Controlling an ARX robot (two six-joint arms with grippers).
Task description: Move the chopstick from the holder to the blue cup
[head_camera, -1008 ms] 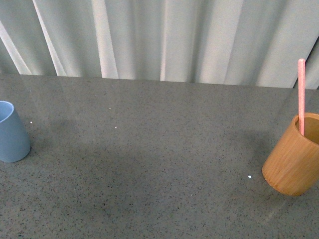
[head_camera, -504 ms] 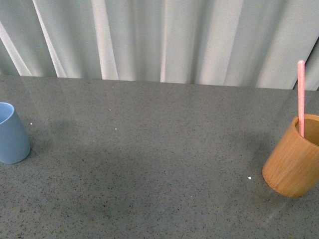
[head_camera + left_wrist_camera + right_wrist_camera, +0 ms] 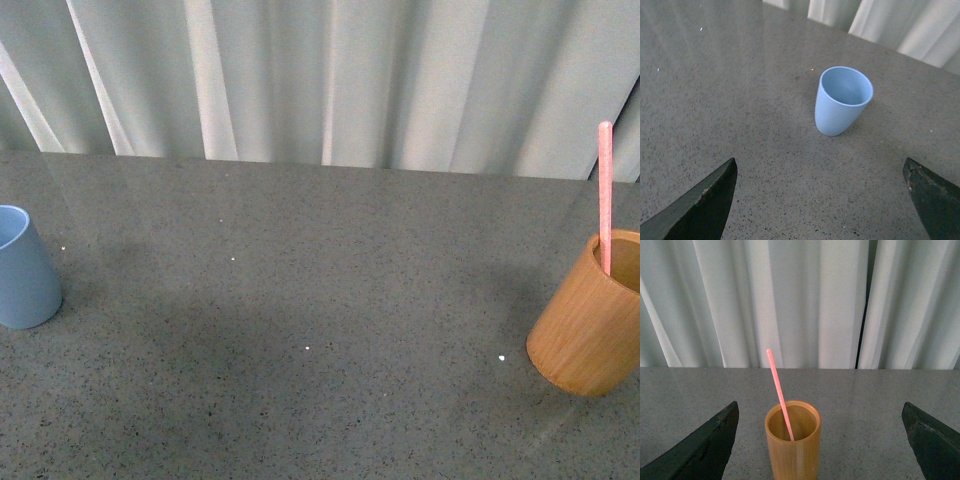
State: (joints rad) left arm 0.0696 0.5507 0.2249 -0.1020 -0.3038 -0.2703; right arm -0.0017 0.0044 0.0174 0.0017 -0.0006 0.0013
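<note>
Right end effector (image 3: 819, 406) gapes wide, empty; straight ahead the chopstick (image 3: 779, 390) leans in the holder (image 3: 792, 460). Likely light, stiff, slippery: pinch its shaft above the rim. Left end effector (image 3: 819, 161), likewise open, faces the blue cup (image 3: 837, 112).

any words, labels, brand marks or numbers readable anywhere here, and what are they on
None: no view shows any readable text.
The blue cup is plain, inside and out.
The holder shows only wood grain, with no stamp or label on the side that faces the cameras.
The chopstick is plain pink, with no print that can be made out.
The table has only speckles, and the curtain is blank.
</note>
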